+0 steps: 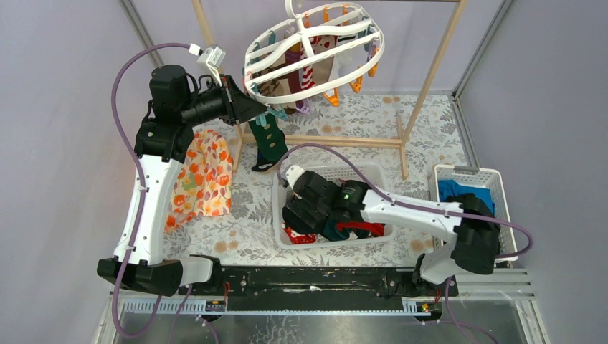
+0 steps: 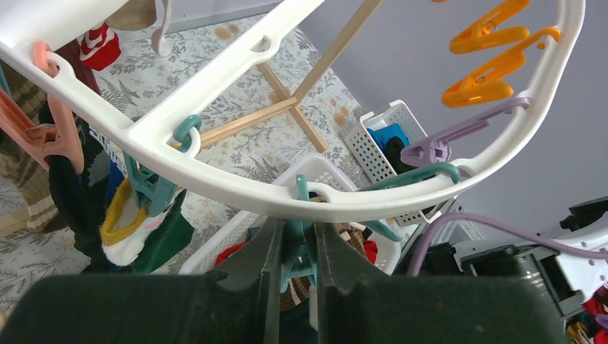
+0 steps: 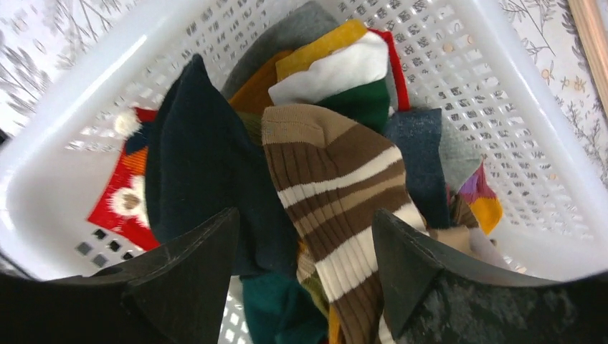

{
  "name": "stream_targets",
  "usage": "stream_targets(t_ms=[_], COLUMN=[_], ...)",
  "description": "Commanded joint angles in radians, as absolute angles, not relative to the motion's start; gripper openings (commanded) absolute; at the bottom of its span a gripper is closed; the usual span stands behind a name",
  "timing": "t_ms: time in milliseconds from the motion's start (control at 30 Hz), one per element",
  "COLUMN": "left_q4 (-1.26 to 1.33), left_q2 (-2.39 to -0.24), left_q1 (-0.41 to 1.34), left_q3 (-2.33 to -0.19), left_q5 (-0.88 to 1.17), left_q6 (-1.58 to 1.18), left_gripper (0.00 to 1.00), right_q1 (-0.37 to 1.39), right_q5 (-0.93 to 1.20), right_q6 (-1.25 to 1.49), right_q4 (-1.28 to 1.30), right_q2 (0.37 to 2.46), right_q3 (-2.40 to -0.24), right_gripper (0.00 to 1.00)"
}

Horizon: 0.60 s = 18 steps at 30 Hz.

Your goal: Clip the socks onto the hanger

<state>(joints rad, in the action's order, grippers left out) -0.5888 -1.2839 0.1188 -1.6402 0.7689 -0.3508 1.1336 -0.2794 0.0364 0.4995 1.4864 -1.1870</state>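
Left gripper (image 2: 296, 251): jaws clamped on teal clip (image 2: 300, 247) under hanger (image 2: 215, 154). Right gripper (image 3: 305, 251): jaws apart over socks (image 3: 337, 186) in basket (image 3: 530, 136). Risk: grabbing several tangled socks together.

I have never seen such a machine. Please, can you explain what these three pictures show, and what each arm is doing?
Two robot arms stand at a table's edge. The top picture looks down from above; the other two come from cameras on the wrists. The left gripper squeezes a teal clip hanging from the white hanger, where some socks already hang. The right gripper is open, reaching into a white basket of mixed socks, around a brown striped sock. An orange floral cloth lies on the left.
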Motion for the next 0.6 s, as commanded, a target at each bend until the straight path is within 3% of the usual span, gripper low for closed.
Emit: stream_targets(t_ms=[0, 267, 333, 467, 567], left_q4=[-0.618, -0.628, -0.629, -0.632, -0.635], left_q2=[-1.263, -1.267, -1.269, -1.268, -1.269], left_q1=[0.123, 0.123, 0.123, 0.123, 0.122], left_q3=[-1.648, -1.661, -1.663, -1.669, -1.672], left_q5=[0.798, 0.796, 0.795, 0.793, 0.796], left_q6=[-0.327, -0.321, -0.318, -0.316, -0.316], left_gripper=[0.0, 0.01, 0.01, 0.01, 0.01], right_q1=[1.138, 1.138, 1.139, 1.138, 1.138], right_q5=[-0.257, -0.324, -0.328, -0.348, -0.37], right_q6=[-0.146, -0.225, -0.242, -0.252, -0.247], right_q4=[0.419, 0.399, 0.403, 0.399, 0.388], right_q2=[1.523, 1.6, 1.613, 1.608, 1.576], right_q3=[-1.201, -1.228, -1.234, -1.255, -1.277], right_gripper=[0.73, 0.56, 0.46, 0.11, 0.02])
